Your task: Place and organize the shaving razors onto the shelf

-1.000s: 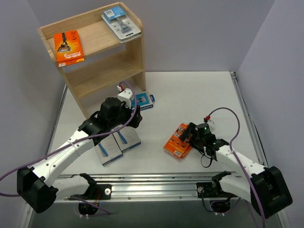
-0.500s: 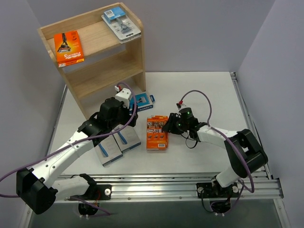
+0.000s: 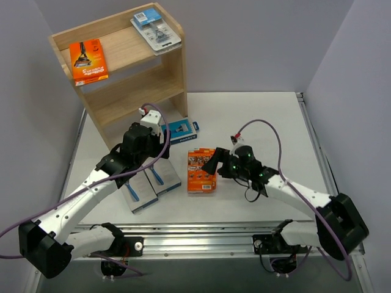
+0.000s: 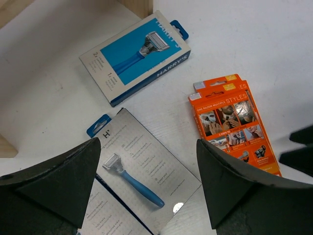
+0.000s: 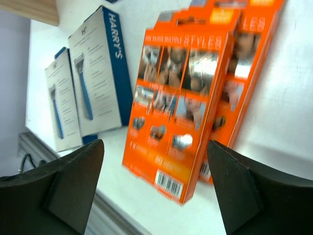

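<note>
**Left wrist:** the left gripper (image 4: 147, 144) has its jaws spread wide with nothing between them. It hangs over the grey boxes (image 4: 146, 171), which lie flat on the table (image 4: 254, 44). The blue box (image 4: 134, 56) lies flat just beyond them, by the shelf foot. The orange packs (image 4: 229, 120) (two, overlapping) lie flat to the right, near the grey boxes but not touching them.

**Right wrist:** the right gripper (image 5: 155, 142) also has its jaws wide apart and holds nothing. The orange packs lie on the table just ahead of its fingers, untouched. The grey boxes sit side by side further left.

**Top:** the shelf (image 3: 177, 73) stands at the far left of the table. On its top tier the shelved orange pack (image 3: 88, 61) lies at the left end and the blister pack (image 3: 157, 30) at the right end. All the other packs are on the table between the two arms.
</note>
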